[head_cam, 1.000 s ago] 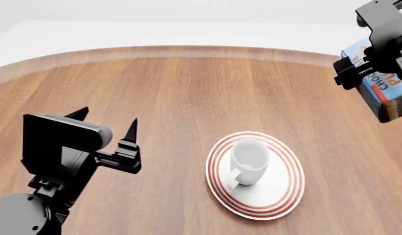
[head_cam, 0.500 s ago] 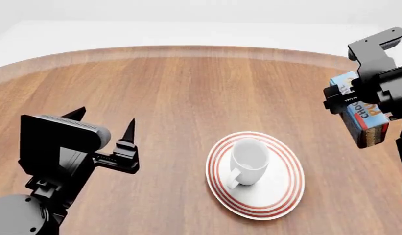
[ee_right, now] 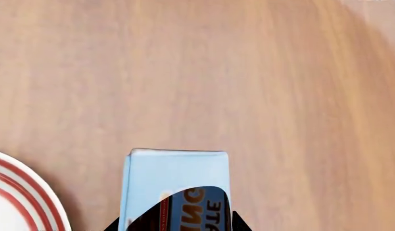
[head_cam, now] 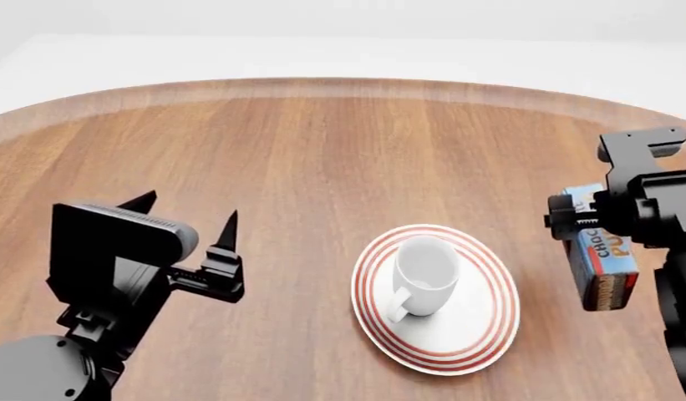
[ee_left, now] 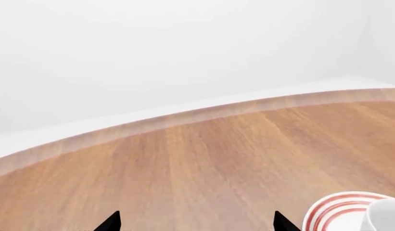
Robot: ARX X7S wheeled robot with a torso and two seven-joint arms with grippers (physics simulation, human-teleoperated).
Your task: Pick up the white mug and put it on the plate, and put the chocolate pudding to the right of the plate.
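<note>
- The right tool (head_cam: 593, 242) is mostly hidden behind its own black housing in the head view; its finger tips show only as dark slivers at the edge of the right wrist view, clamped on either side of the small rectangular chocolate pudding carton with the light blue face (head_cam: 602, 266).
- The carton's red lettering is partly covered and cut off, so only fragments read (ee_right: 176, 188).
- The carton hangs to the right of the round white plate with thin red rings (head_cam: 482, 322), apart from it; whether it touches the wood cannot be told.
- The plain glossy white ceramic mug (head_cam: 423, 275) stands upright on that plate, handle towards the robot.
- In the left wrist view only a corner of the plate (ee_left: 335, 211) and a sliver of the mug (ee_left: 387, 216) enter the frame.
- The left tool (head_cam: 186, 221) sits well left of the plate, its two pointed fingers spread wide with nothing between them; just their tips show in the wrist view (ee_left: 110, 222).
- Nothing stands between the carton and the plate.
- The rectangular worktop of brown wood grain with a paler rim (head_cam: 320, 150) sits in a plain white room.
</note>
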